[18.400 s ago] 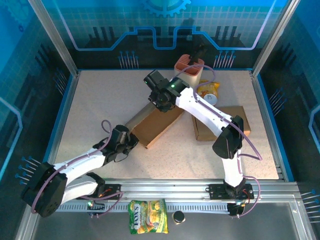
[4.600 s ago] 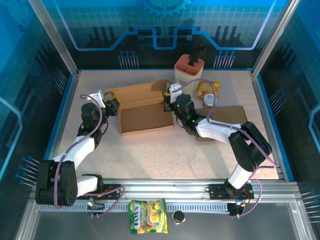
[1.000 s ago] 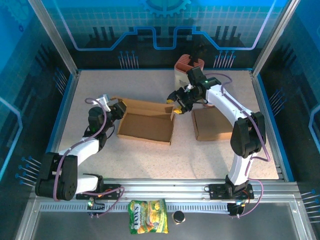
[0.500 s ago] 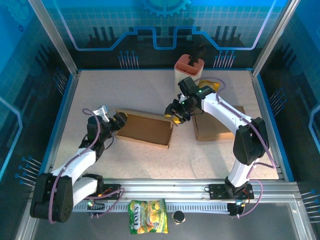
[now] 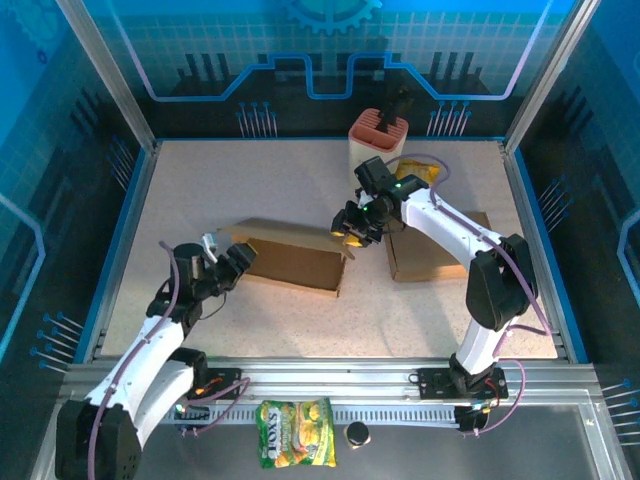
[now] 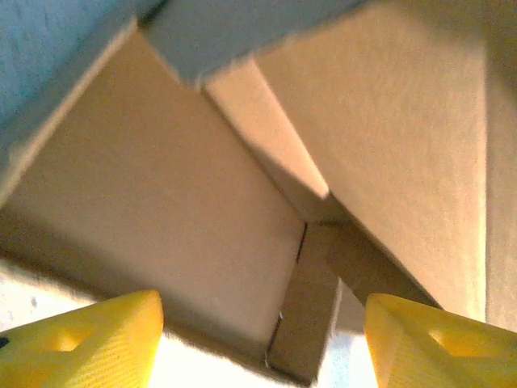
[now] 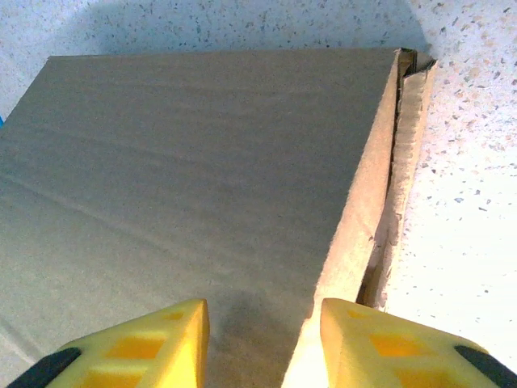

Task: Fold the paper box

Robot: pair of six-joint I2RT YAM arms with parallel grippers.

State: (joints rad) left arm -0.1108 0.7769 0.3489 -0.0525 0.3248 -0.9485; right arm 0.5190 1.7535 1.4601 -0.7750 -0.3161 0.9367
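Note:
The brown paper box (image 5: 290,264) lies low on the table's middle, its open side up and its walls leaning. My left gripper (image 5: 237,258) stands open just off the box's left end. In the left wrist view the inside corner of the box (image 6: 161,186) lies ahead of the gripper (image 6: 262,346), with nothing between the yellow fingertips (image 6: 89,339). My right gripper (image 5: 349,232) hangs over the box's right far corner. In the right wrist view the right gripper (image 7: 262,343) is open, and the box's side wall edge (image 7: 355,226) runs down between its fingers.
A second flat cardboard piece (image 5: 445,248) lies right of the box, under the right arm. A pale container with an orange top (image 5: 378,138) and a yellow snack bag (image 5: 418,176) stand at the back. Another snack bag (image 5: 295,447) lies beyond the front rail.
The left gripper let go of the box's left end, opened and drew back toward the near left. The box sank flatter. The right gripper came down to the right corner, its jaws about as wide as before.

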